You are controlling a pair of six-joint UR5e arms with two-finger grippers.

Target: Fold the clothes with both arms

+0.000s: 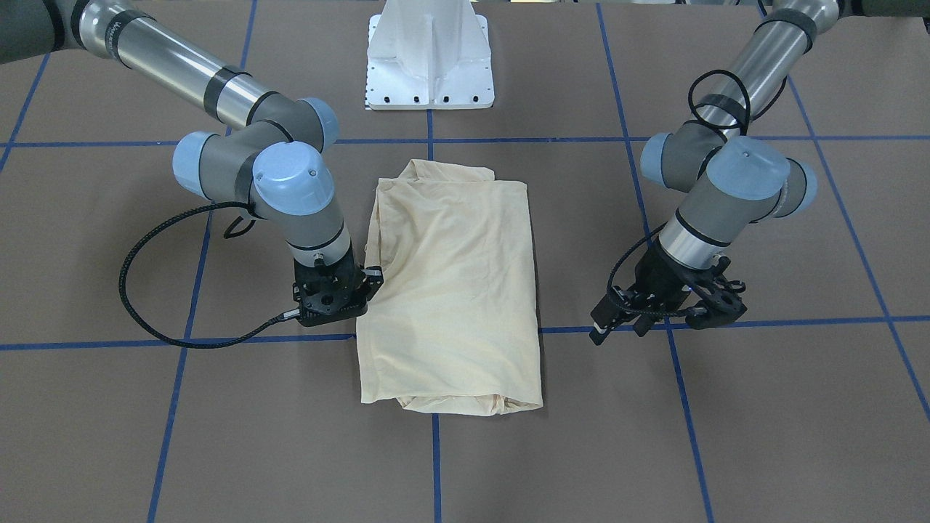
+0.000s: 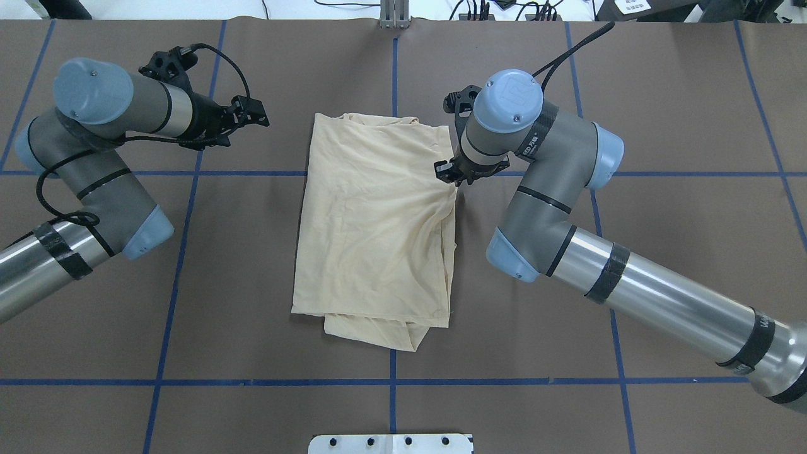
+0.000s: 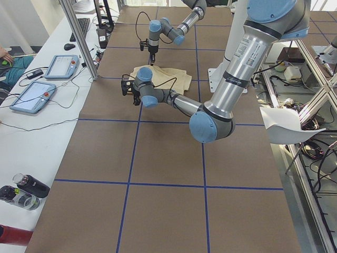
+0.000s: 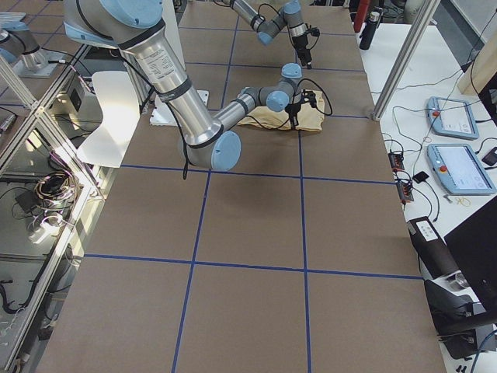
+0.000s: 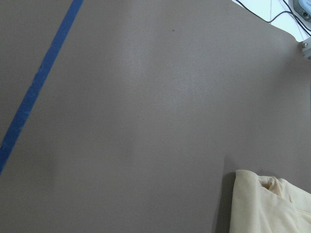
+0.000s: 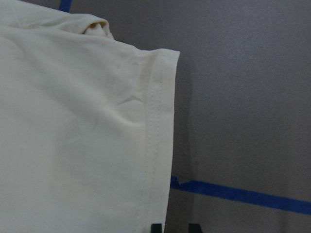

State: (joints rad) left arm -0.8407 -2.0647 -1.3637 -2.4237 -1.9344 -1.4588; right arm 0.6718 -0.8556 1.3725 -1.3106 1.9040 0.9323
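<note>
The clothes are one pale cream-yellow shirt, folded into a long rectangle at the table's middle with its print hidden. My right gripper points down at the shirt's edge. In the right wrist view its fingertips stand a narrow gap apart, one over the hem, with bare table showing between them. Creases fan out from that spot. My left gripper hovers open beyond the opposite side, well apart from the fabric. The left wrist view shows only a shirt corner.
The white pedestal base stands behind the shirt. Blue tape lines grid the brown table. Teach pendants, bottles and cables lie on a side bench. Metal frame posts rise at the table's far side.
</note>
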